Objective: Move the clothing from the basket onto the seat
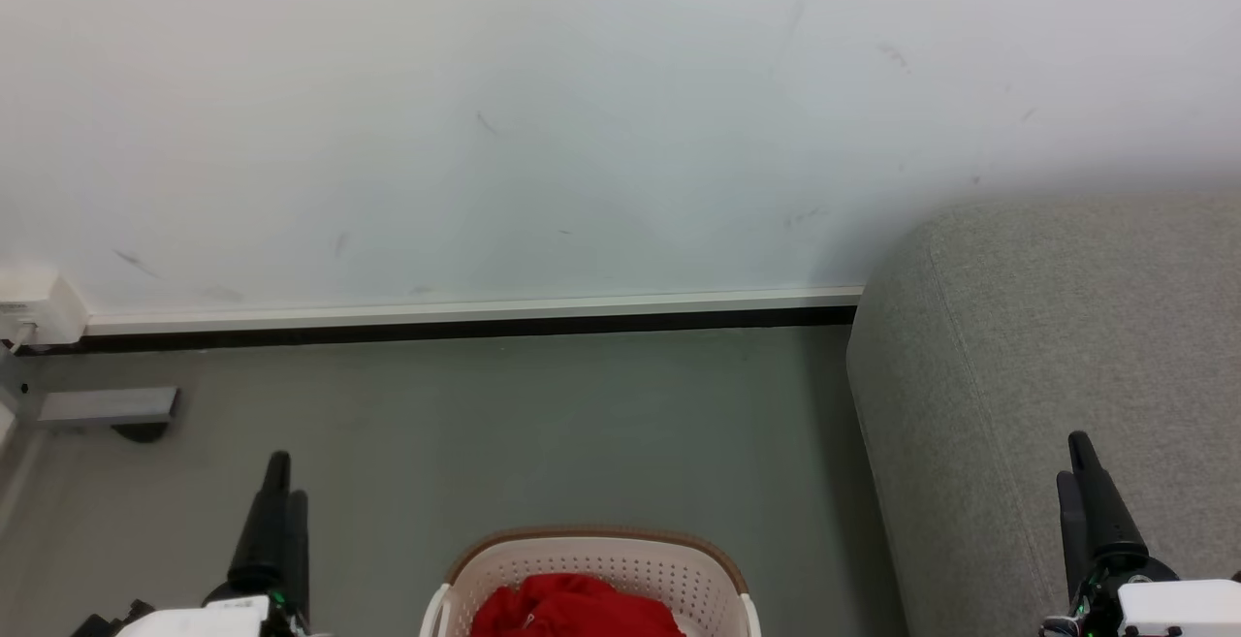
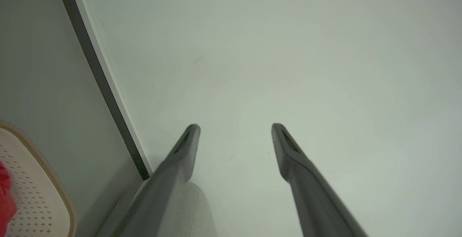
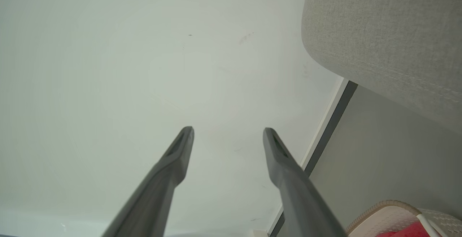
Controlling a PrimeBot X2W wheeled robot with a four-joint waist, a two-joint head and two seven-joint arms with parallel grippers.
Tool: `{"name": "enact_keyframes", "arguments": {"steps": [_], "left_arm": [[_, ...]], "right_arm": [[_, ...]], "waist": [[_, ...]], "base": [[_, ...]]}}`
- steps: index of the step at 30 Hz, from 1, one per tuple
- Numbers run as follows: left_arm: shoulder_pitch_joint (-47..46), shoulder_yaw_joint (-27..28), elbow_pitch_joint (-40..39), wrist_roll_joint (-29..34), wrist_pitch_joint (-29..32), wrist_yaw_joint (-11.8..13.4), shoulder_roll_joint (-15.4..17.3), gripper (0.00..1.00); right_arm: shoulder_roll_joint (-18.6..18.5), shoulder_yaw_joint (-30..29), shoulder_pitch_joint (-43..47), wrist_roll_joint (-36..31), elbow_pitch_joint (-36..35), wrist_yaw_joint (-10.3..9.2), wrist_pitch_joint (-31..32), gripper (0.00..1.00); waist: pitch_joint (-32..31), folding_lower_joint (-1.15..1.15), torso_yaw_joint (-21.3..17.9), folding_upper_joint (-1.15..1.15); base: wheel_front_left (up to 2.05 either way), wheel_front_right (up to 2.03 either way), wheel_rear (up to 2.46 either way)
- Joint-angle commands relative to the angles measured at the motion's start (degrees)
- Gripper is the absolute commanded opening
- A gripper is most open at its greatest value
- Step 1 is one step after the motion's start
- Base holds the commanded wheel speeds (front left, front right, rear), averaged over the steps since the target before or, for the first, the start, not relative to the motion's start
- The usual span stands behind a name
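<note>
The left tool (image 2: pixel 235 127) stood spread, its two long dark fingers (image 2: pixel 310 193) well apart with nothing between them, tips aimed toward the far wall (image 1: pixel 582 113). The right tool (image 3: pixel 228 129) was spread just as wide and held nothing either, its fingers likewise pointing at the far wall. In the head view the left tool rose at the near left above the grey floor (image 1: pixel 485 424), and the right tool rose at the near right in front of the seat (image 1: pixel 1047 346). Between the two, at the near edge of the scene, the basket (image 1: pixel 601 532) sat on the floor, well apart from both tools, its brown-banded rim and perforated cream walls showing. The clothing (image 1: pixel 572 608) lay inside the basket as a bunched red heap below the far rim. To the right of the basket, with a strip of floor between them, the seat's rounded left end ran from the near right back to the wall; the right wrist view showed its light grey weave and a stitched seam along the edge. A pale skirting board (image 1: pixel 465 312) with a dark line beneath it ran along the foot of the lightly scuffed wall. At the far left a white box (image 1: pixel 34 312) sat on that board, and a flat grey piece (image 1: pixel 107 406) lay on the floor just near it; what either was could not be told.
</note>
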Motion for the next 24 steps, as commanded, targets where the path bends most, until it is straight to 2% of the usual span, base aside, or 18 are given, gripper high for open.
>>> {"name": "enact_keyframes", "arguments": {"steps": [1, 15, 20, 24], "left_arm": [[-0.6, 0.2, -1.5, 1.9, -0.6, -0.2, 0.3, 1.0], [0.0, -0.4, -4.4, 16.6, -3.8, -0.3, 0.4, 1.0], [0.3, -1.2, -5.7, 24.6, -4.9, -0.3, 0.4, 1.0], [0.6, -1.7, -6.6, 30.0, -5.6, 0.7, 0.4, 1.0]], "right_arm": [[-0.9, 0.6, -1.6, -0.8, -1.4, 0.11, -0.6, 1.0], [-1.2, 2.3, -2.1, -12.1, -2.0, 0.12, -3.9, 1.0], [-1.5, 3.3, -2.3, -17.1, -1.6, 0.12, -4.9, 1.0], [-1.7, 3.6, -2.6, -20.7, -1.5, 0.13, -5.7, 1.0]], "waist": [[0.0, 0.0, 0.0, 0.0], [0.1, 0.0, 0.0, 0.0], [0.1, 0.0, 0.0, 0.0], [0.2, 0.0, 0.0, 0.0]], "base": [[0.0, 0.0, 0.0], [0.0, 0.0, 0.0], [0.0, 0.0, 0.0], [0.0, 0.0, 0.0]]}}
